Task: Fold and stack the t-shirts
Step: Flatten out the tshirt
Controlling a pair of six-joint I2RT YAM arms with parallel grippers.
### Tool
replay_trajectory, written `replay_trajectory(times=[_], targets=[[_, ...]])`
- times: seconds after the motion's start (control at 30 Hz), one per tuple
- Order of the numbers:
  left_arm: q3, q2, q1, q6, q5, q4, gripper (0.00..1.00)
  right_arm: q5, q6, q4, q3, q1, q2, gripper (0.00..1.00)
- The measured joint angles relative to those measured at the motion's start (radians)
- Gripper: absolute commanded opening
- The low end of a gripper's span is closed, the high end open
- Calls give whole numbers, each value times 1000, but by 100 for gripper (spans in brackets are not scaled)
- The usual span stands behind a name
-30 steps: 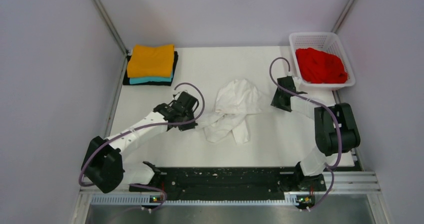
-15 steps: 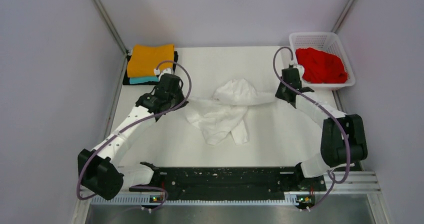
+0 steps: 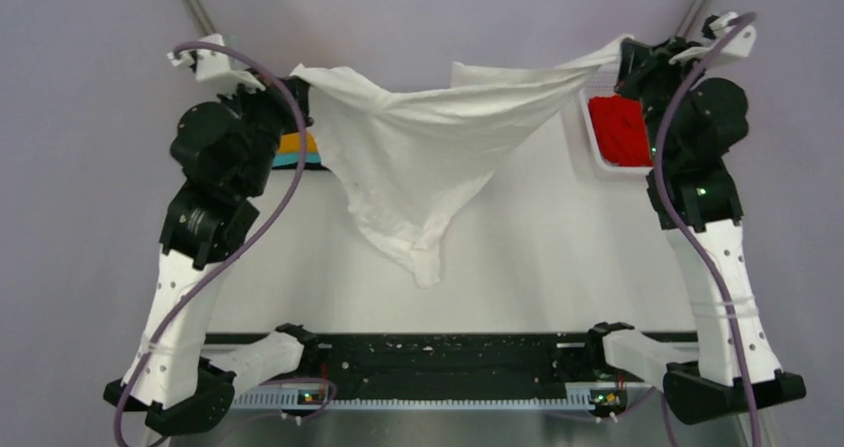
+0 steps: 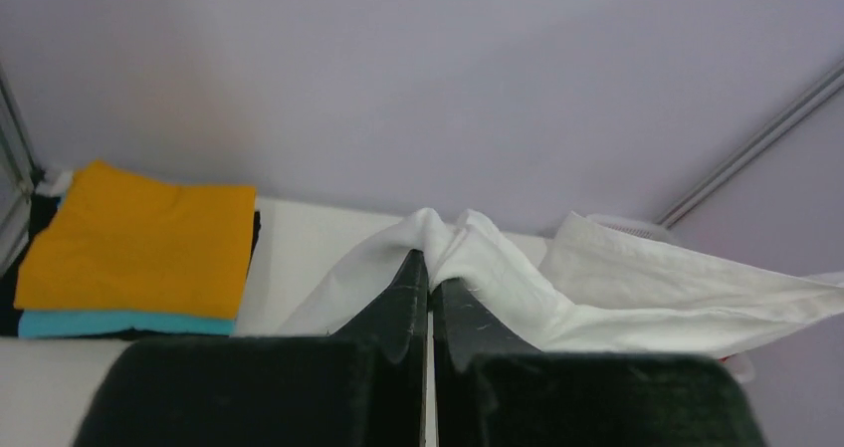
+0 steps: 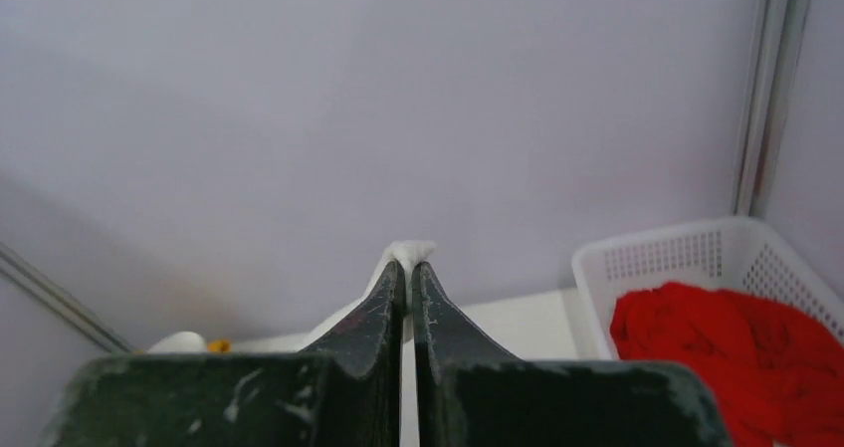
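Left fingers (image 4: 403, 308) and right fingers (image 5: 383, 318) each clamped on the white t-shirt (image 3: 408, 158), red t-shirt (image 5: 727, 337) inside the basket (image 5: 657, 253)

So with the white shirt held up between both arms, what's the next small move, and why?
Probably lower the white t-shirt flat onto the table, both sides together. Both jaws are shut on its upper corners, and it hangs sagging between them, not yet folded.
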Motion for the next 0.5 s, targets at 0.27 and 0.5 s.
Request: replay_trajectory(times=[0.27,0.5], targets=[[217,-117,0,141,72,21,0,-68,-78,-53,300,0,-82,0],[351,-195,1,222,158,51,0,-225,-75,-120,468,0,-132,0]])
